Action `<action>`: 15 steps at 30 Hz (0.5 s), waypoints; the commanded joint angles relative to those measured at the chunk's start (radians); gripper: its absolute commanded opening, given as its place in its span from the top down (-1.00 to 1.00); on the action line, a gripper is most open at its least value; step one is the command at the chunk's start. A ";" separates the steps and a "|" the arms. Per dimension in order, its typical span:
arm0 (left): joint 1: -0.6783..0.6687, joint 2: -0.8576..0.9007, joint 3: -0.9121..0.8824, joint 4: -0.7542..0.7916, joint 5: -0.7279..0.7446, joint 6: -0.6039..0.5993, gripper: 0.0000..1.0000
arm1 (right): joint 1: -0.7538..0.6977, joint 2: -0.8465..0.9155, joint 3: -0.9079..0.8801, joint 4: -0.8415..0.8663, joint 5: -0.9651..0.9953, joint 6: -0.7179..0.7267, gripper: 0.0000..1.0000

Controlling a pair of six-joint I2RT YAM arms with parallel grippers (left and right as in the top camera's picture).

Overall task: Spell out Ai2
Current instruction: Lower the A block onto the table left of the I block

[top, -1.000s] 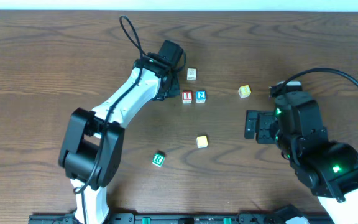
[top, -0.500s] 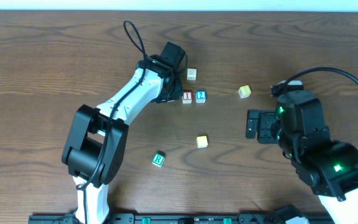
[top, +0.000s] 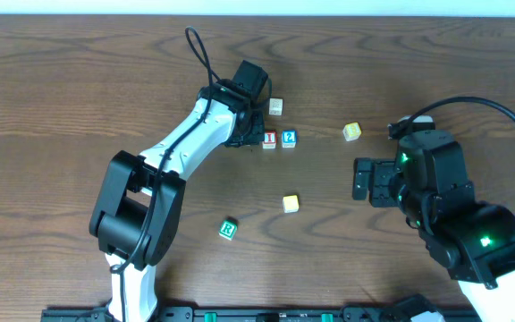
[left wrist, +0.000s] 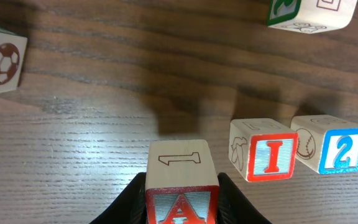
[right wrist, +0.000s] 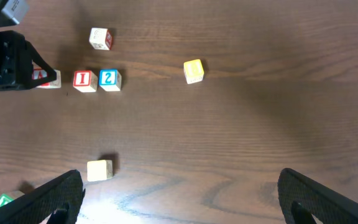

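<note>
Wood-grain table [top: 61, 89], right edge: the right gripper [right wrist: 179, 186] gapes wide, holding nothing. Further back, the left gripper [left wrist: 182, 199] pinches the red A cube [left wrist: 180, 168] just beside the red I cube [left wrist: 267, 157], which sits a small gap away from the blue 2 cube [left wrist: 337, 152], toward the far edge.

Robotics lab bench: two cabled robot arms [top: 186, 139] at wood-grain table [top: 61, 72].

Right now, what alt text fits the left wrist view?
The left gripper grips the red A cube, left of the red I cube and blue 2 cube, which sit side by side on the dark wooden table.
</note>
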 commanded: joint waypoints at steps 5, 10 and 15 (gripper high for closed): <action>0.004 0.053 0.030 0.005 -0.029 0.028 0.90 | -0.009 0.001 0.019 0.002 -0.003 -0.013 -0.98; 0.003 0.066 0.063 -0.003 -0.025 0.027 0.90 | -0.009 0.001 0.019 0.000 -0.004 -0.013 -0.99; -0.005 0.066 0.071 -0.008 -0.011 0.028 0.90 | -0.009 0.001 0.019 0.000 -0.003 -0.013 -0.99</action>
